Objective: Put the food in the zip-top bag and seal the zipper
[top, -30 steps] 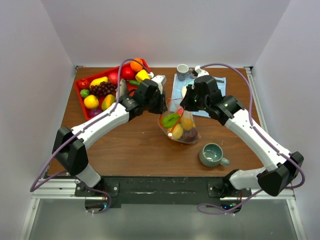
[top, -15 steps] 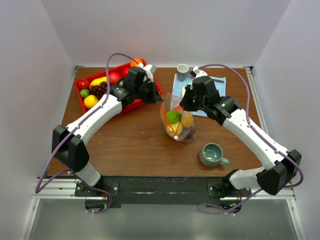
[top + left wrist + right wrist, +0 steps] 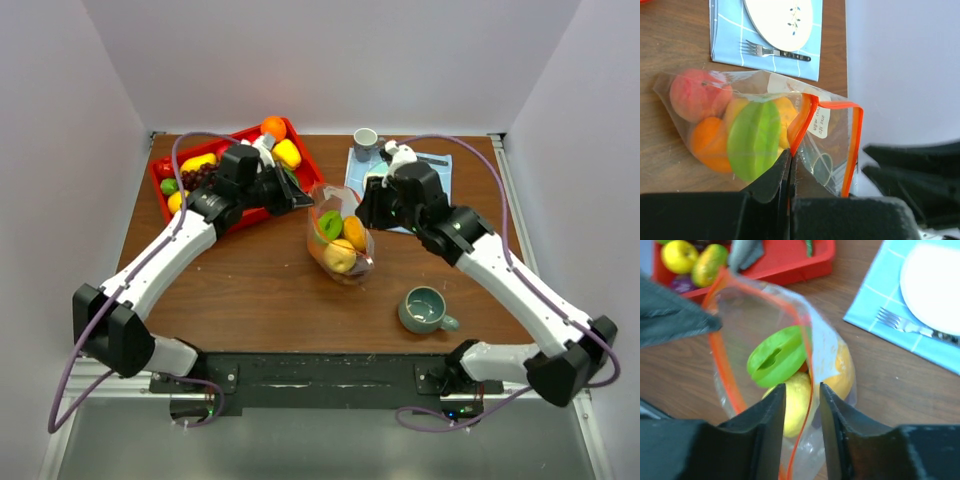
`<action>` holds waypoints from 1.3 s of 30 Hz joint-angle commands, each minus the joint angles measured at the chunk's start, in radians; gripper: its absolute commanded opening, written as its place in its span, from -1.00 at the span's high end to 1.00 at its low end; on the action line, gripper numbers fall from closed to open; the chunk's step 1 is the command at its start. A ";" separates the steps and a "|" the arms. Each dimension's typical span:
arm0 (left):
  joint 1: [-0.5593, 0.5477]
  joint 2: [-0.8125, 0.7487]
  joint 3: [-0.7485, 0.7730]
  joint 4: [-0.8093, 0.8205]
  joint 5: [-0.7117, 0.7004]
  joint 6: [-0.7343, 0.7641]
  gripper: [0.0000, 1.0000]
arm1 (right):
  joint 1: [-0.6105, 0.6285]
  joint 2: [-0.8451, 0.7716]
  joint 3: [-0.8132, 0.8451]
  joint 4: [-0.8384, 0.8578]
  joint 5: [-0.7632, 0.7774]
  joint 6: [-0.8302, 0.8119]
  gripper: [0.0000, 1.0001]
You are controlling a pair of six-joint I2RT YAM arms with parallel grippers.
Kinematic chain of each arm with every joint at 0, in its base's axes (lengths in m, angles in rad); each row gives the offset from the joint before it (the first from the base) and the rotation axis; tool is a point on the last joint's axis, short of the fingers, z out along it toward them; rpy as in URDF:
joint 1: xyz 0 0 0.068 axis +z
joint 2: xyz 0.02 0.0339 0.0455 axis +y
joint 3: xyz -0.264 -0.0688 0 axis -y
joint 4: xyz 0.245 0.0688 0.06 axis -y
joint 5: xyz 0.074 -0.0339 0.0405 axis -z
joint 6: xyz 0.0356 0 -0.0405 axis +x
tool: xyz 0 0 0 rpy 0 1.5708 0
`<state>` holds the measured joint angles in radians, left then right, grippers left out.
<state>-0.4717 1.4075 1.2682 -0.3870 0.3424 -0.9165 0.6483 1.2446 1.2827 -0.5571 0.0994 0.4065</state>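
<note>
The clear zip-top bag (image 3: 338,240) hangs above the table between both grippers with its mouth held open. It holds a green piece (image 3: 330,222), a lemon (image 3: 797,400), an orange (image 3: 707,145) and a peach (image 3: 700,95). My left gripper (image 3: 298,197) is shut on the orange-red zipper strip (image 3: 802,120) at its tips (image 3: 790,156). My right gripper (image 3: 366,212) straddles the opposite strip edge; its jaws (image 3: 802,387) stand apart with the strip between them. More food lies in the red tray (image 3: 157,188). I do not see the white slider.
A green mug (image 3: 425,308) stands at the front right. A blue napkin (image 3: 440,165) with a white plate (image 3: 777,20) and fork (image 3: 775,51) lies behind the bag. A small cup (image 3: 366,138) stands at the back.
My left gripper has closed on the strip and moved up a little. The bag moved left and away from me, and its mouth opened wider. The right gripper stayed in place.
</note>
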 commanded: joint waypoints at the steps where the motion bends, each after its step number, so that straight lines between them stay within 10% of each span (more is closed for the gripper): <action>1: 0.005 -0.077 -0.021 0.096 -0.097 -0.120 1.00 | 0.062 -0.193 -0.110 0.170 -0.053 -0.096 0.18; 13: 0.024 -0.137 -0.075 0.056 -0.279 -0.189 1.00 | 0.088 -0.668 -0.712 0.597 -0.056 -0.097 0.14; 39: 0.033 -0.087 -0.046 0.057 -0.316 -0.223 1.00 | 0.194 -0.529 -0.904 0.873 0.080 -0.138 0.15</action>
<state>-0.4488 1.3224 1.1851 -0.3817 0.0463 -1.1263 0.8257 0.7517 0.4114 0.2642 0.0883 0.2798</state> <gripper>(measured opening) 0.018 0.431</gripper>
